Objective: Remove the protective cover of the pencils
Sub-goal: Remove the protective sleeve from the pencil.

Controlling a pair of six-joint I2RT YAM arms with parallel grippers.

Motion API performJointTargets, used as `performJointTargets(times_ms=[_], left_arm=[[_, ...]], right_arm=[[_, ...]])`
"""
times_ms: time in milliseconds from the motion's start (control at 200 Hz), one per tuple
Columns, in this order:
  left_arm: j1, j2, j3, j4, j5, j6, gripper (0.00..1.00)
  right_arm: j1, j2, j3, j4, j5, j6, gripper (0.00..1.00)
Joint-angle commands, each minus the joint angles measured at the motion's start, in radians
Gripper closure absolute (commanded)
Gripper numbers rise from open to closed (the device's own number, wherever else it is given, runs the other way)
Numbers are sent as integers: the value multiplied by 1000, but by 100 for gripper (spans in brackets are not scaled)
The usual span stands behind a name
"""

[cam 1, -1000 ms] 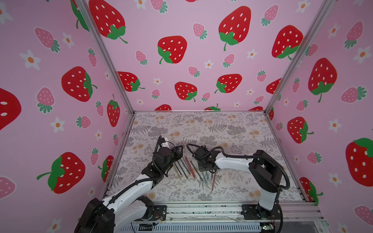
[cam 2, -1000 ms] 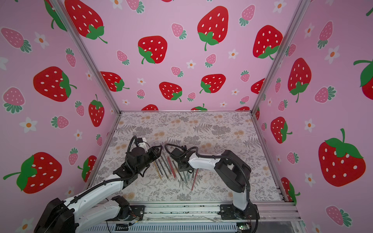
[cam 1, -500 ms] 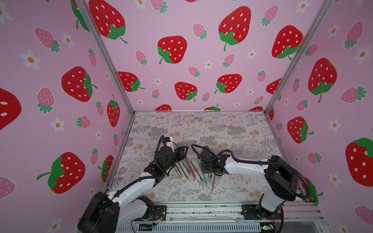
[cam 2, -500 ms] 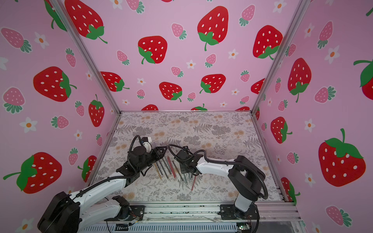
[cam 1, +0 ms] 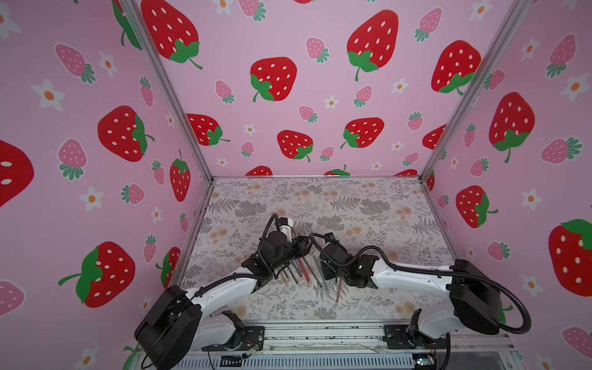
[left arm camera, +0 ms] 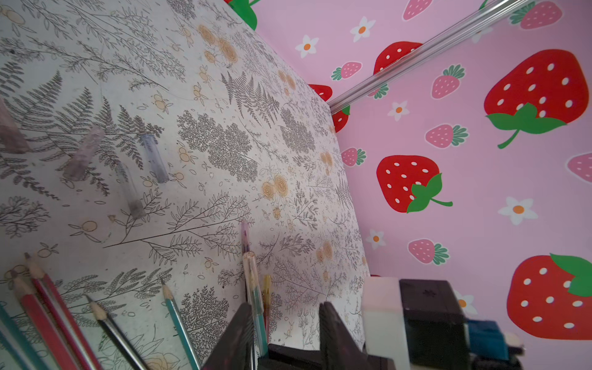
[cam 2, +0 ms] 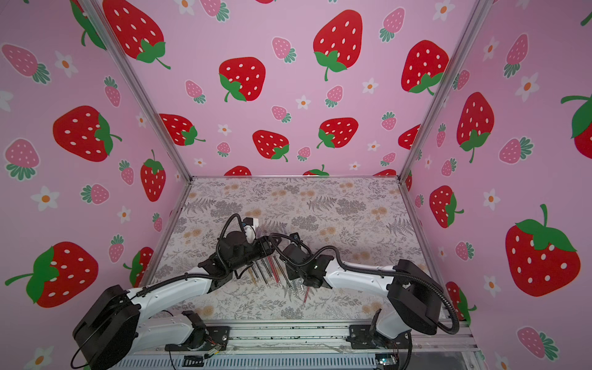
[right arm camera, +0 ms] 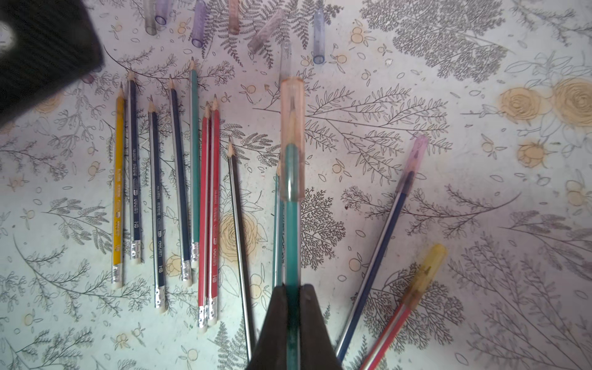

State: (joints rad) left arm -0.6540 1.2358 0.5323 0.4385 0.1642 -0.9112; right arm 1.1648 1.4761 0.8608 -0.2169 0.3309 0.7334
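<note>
I see the floral bench point(cam 1: 352, 198) carrying everything near its front middle. My right end effector point(right arm camera: 292, 290) is clenched on a teal pencil point(right arm camera: 292, 240) whose tip wears a peach translucent cap point(right arm camera: 292, 137). My left end effector point(left arm camera: 285, 326) stands parted, with that capped tip just beside one finger. The bared pencils point(right arm camera: 179, 192) lie in a row alongside, and two capped pencils point(right arm camera: 384, 230) lie on the opposite side. Loose caps point(right arm camera: 198, 22) are scattered past the row's tips.

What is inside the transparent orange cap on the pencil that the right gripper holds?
Through the orange cap the sharpened wooden tip of the teal pencil shows. The pencil's rear end is hidden behind the right gripper.
</note>
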Motion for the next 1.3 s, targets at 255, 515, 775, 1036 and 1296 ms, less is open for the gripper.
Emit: performJointTargets(times_ms=[255, 515, 775, 1036, 1296], left_arm=[[-36, 44, 47, 20, -59, 11, 62], [-57, 91, 80, 33, -53, 2, 64], [-70, 106, 72, 43, -61, -12, 73], [-76, 100, 71, 40, -68, -14, 74], [-82, 120, 77, 48, -63, -18, 84]], right_arm=[[30, -61, -17, 39, 49, -4, 100], [78, -57, 6, 37, 85, -16, 100], [99, -54, 1, 41, 101, -11, 100], [115, -88, -5, 36, 122, -14, 100], [126, -73, -1, 42, 133, -14, 100]])
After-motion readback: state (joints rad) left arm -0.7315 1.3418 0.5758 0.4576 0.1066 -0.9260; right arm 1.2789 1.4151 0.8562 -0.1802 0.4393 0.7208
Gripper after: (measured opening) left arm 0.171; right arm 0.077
